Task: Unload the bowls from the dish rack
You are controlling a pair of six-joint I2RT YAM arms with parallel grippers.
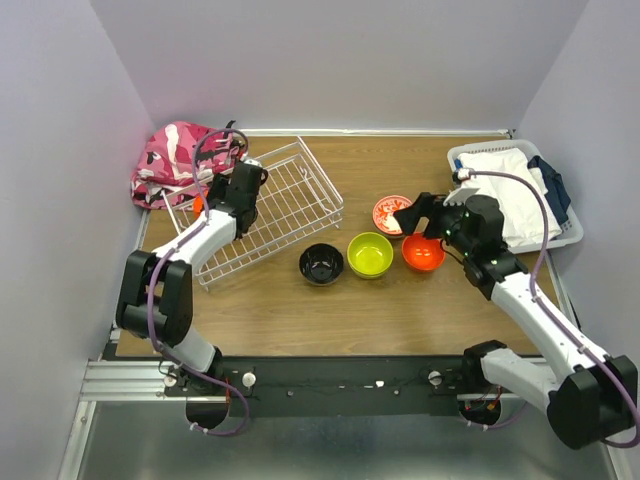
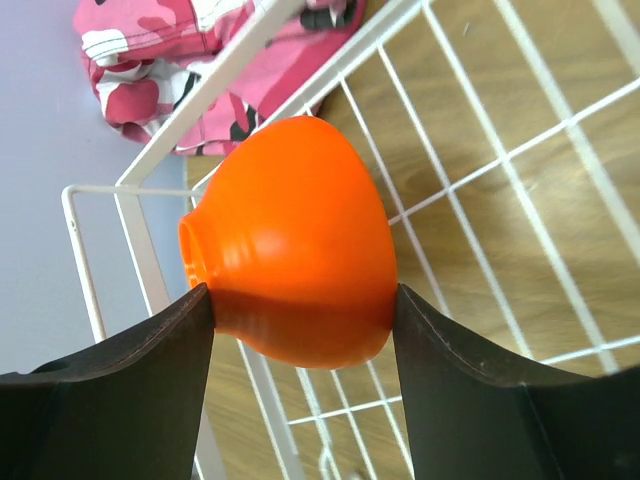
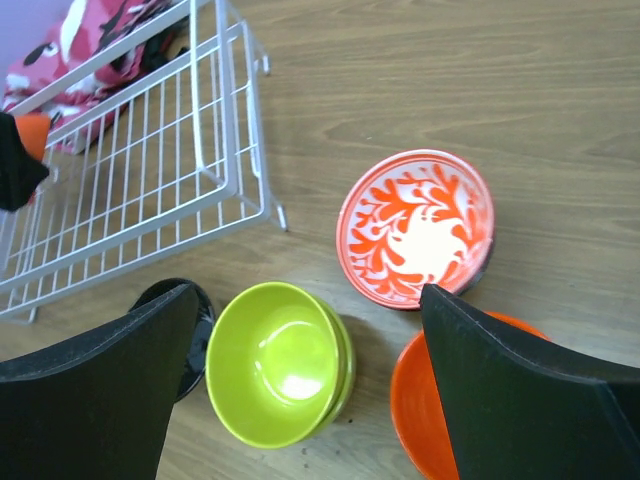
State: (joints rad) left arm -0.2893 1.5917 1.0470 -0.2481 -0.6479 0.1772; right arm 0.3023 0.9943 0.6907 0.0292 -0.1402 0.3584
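one bowl is all i can see in the dish rack now: an orange bowl, tipped on its side at the rack's 9 o'clock end, foot ring pointing out toward the pink camo bag. my left end effector is closed in on it, one finger pressed against the foot side, the other against the rim side. i read that as a grip from foot to rim so the slick curve can't squirt out. whether it's off the wires yet, i can't tell.

over at 3 o'clock, my right end effector hangs wide open with nothing in it, above a second orange bowl sitting upright on the desk. to its 9 o'clock sit the lime-green bowl, which may be two nested, and then the black-lined bowl. the red-patterned bowl is at its 11 o'clock. they're lined up close together, which i'd say leaves landing room for the next one.

the desk is wood grain, matte, boxed in by pale walls, and a white basket of clothes sits at the far right corner.
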